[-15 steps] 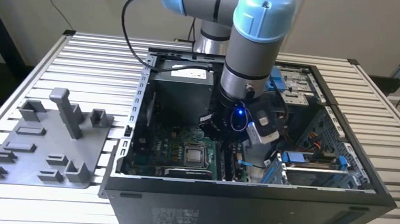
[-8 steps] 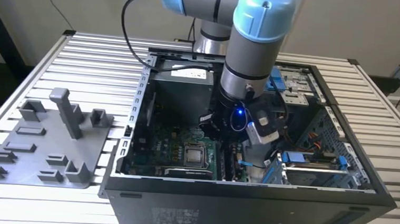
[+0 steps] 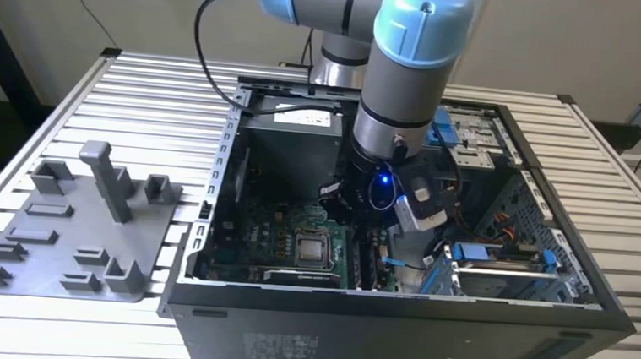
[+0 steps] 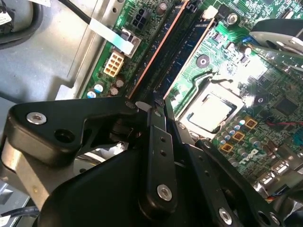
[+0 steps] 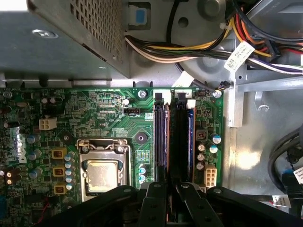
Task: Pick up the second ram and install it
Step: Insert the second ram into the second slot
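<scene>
Two thin blackish memory sticks stand side by side in the motherboard's slots. The one nearer the processor I take for the second ram [image 5: 165, 142] [image 4: 191, 49]; the other stick [image 5: 191, 142] [image 4: 156, 47] runs parallel to it. My gripper [image 5: 170, 187] [image 4: 162, 105] hangs inside the open computer case [image 3: 402, 308], over the middle of the second ram. Its fingertips are drawn close together, and I see the second ram between them. In the exterior view the gripper [image 3: 363, 229] sits just above the slots.
The processor socket [image 5: 102, 172] [image 4: 213, 109] lies beside the slots. The power supply box [image 5: 61, 38] [image 3: 290, 135] and a cable bundle [image 5: 213, 47] fill the case's far end. Blue drive latches [image 3: 496, 255] stand at the exterior view's right, and a gray fixture plate [image 3: 80, 230] lies on the table at its left.
</scene>
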You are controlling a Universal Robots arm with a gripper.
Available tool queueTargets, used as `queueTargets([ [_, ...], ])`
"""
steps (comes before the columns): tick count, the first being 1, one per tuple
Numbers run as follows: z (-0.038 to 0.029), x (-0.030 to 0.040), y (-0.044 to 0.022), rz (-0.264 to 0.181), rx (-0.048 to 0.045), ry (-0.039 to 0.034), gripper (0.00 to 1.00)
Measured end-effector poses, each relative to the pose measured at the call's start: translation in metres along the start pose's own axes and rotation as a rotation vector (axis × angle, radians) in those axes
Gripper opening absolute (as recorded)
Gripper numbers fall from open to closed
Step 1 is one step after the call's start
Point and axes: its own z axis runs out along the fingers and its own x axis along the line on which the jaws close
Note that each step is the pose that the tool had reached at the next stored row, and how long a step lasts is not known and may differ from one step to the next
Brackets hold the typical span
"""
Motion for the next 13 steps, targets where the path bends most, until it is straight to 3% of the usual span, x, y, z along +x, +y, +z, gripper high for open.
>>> queueTargets([
  [5,0.0001,-0.0001,0.0001,0.000,0.0020,0.0000,0.14],
  [10,-0.0001,0.0000,0.0000,0.000,0.0279,0.0012,0.14],
  [13,-0.0001,0.0000,0.0000,0.000,0.0334,0.0010,0.14],
])
